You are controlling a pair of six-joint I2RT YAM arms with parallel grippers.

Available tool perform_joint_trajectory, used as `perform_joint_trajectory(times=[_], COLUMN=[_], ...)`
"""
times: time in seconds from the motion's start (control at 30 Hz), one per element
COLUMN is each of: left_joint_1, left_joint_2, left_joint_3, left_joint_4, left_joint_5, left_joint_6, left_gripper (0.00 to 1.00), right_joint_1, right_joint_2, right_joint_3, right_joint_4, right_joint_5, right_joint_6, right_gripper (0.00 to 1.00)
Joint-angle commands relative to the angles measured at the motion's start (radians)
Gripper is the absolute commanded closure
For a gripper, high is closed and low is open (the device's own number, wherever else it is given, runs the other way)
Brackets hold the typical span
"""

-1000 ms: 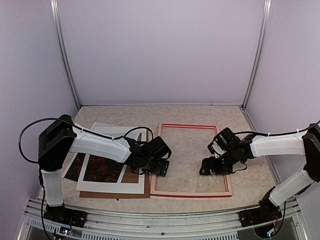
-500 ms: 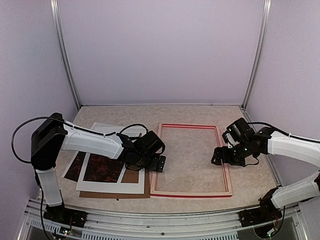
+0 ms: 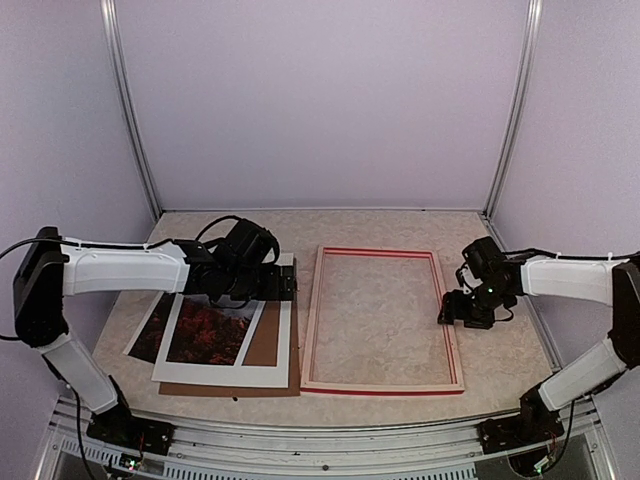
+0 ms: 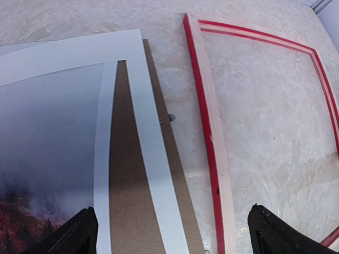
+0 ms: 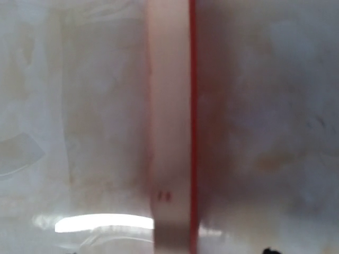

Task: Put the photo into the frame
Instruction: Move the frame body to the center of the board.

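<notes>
The frame (image 3: pixel 382 388) lies flat at the table's middle, red outside and pale wood inside, with nothing in it. The photo (image 3: pixel 205 335), red foliage fading to grey mist, lies left of it under a white mat board (image 3: pixel 225 372). My left gripper (image 3: pixel 283 283) hovers open over the mat's far right corner; in its wrist view the gripper (image 4: pixel 172 241) spans mat strip (image 4: pixel 153 159), brown backing (image 4: pixel 124 174) and the frame's left rail (image 4: pixel 212 121). My right gripper (image 3: pixel 462 310) is low over the frame's right rail (image 5: pixel 169 132), blurred there, one dark fingertip (image 5: pixel 270 250) well clear of it.
A brown backing board (image 3: pixel 272 345) lies under the mat and photo, its right edge close beside the frame. Purple walls with metal posts (image 3: pixel 130 120) enclose the table on three sides. Bare tabletop (image 3: pixel 380 225) runs behind the frame.
My left gripper drew back from the frame's left rail, left and away, to over the mat's far corner. My right gripper moved right from inside the frame to its right rail.
</notes>
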Motion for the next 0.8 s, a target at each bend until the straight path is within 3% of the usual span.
perform_joint_trajectory(times=[0.0,0.43,0.67,0.77], left_joint_1=[0.055,0.222,0.308,0.356], left_joint_2=[-0.039,-0.113,-0.142,-0.144], left_joint_3=[-0.036,-0.079,-0.117,-0.136], left_joint_4=[-0.018,-0.088,-0.095,-0.108], left_joint_5=[-0.031,-0.076,-0.06,-0.039], left_joint_6=[0.011,0.046,0.058,0.064], left_gripper=[0.02,0.02,0.02,0.02], right_joint_1=[-0.04,-0.185,-0.276,-0.284], right_joint_2=[0.076,0.176,0.189,0.169], right_joint_3=[0.032,0.074,0.103,0.125], right_joint_4=[0.101,0.149,0.14,0.141], right_joint_5=[-0.044,-0.064,-0.054,-0.046], right_joint_6=[-0.061,-0.137,-0.166,-0.177], right_gripper=[0.28,0.56,0.6,0.55])
